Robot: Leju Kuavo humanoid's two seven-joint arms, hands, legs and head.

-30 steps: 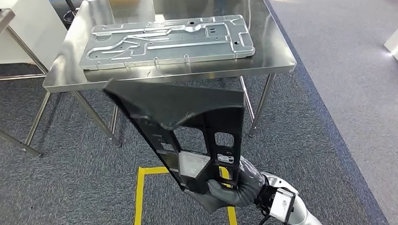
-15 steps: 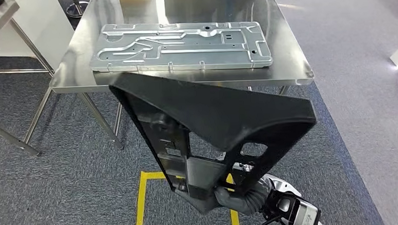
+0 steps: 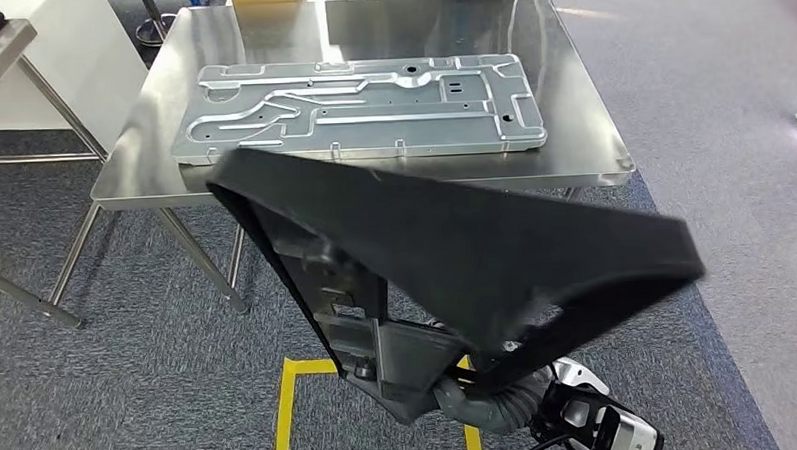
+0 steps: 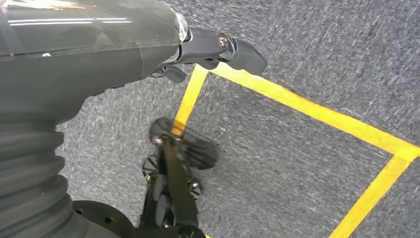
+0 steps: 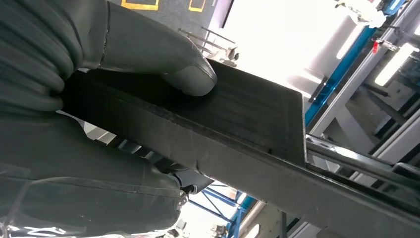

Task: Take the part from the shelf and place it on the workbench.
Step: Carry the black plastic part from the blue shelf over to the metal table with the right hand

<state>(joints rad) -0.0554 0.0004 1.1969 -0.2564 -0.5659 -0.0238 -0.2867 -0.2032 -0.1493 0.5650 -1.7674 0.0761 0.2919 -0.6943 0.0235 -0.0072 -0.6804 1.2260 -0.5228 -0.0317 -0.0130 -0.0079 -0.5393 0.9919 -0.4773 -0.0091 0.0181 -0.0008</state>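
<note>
Over the last second the part (image 3: 455,248) had swung up and across the head view, its broad black face now tilted toward the camera and reaching well further to the right, with its upper corner overlapping the near edge of the workbench (image 3: 590,98). The bench itself sat slightly differently in the picture (the camera had shifted, not the table). Judged from this, the carry was ending and the placing not yet begun: the part remained in the air, in front of the bench. The right hand (image 3: 476,397) gripped the part's lower end from beneath, arm raised; the right wrist view showed the thumb (image 5: 163,54) pressed flat on its face. The left hand (image 4: 218,49) hung over the carpet, holding nothing, fingers apparently loose. A metal plate (image 3: 360,106) occupied much of the bench top.
</note>
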